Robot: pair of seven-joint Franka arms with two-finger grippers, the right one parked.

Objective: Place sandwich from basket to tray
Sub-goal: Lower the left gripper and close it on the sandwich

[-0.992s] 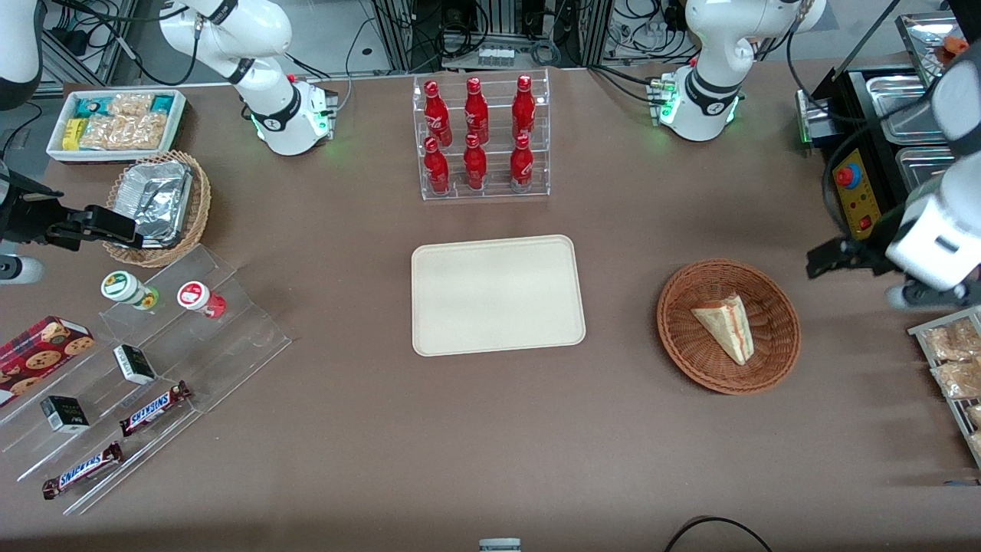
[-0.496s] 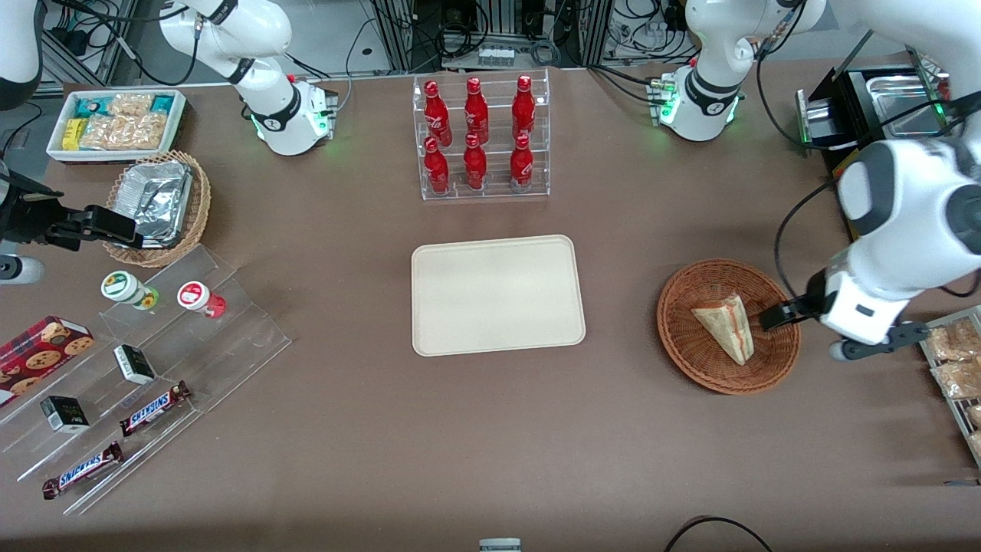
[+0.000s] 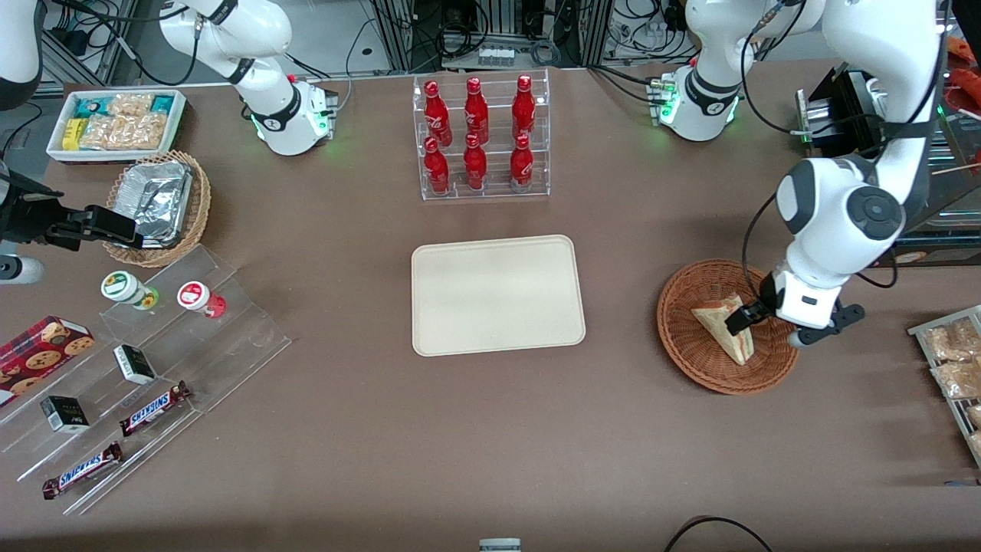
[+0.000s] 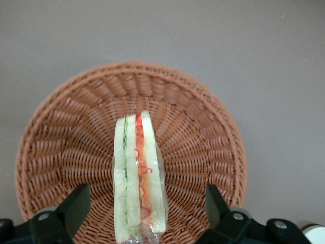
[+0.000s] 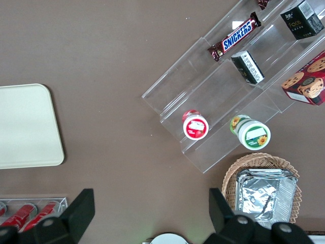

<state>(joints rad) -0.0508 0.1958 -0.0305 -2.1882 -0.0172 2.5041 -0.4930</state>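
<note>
The sandwich (image 3: 720, 328), a pale wedge in clear wrap with red and green filling stripes, lies in the round reddish-brown wicker basket (image 3: 690, 364). It also shows in the left wrist view (image 4: 137, 168), on edge in the basket (image 4: 203, 127). The left arm's gripper (image 3: 747, 317) hangs over the basket, right above the sandwich. The gripper (image 4: 143, 213) is open, with its dark fingers above the wedge and not touching it. The cream-beige tray (image 3: 498, 295) lies bare at the table's middle, beside the basket toward the parked arm's end.
A clear rack of red bottles (image 3: 479, 138) stands farther from the camera than the tray. At the parked arm's end are a tan basket with foil (image 3: 157, 203), a white snack bin (image 3: 115, 123) and a clear stepped shelf (image 3: 153, 368). Snack packets (image 3: 950, 360) lie at the working arm's end.
The left arm's gripper has come down over the basket and is now still above the sandwich. The sandwich has not moved.
</note>
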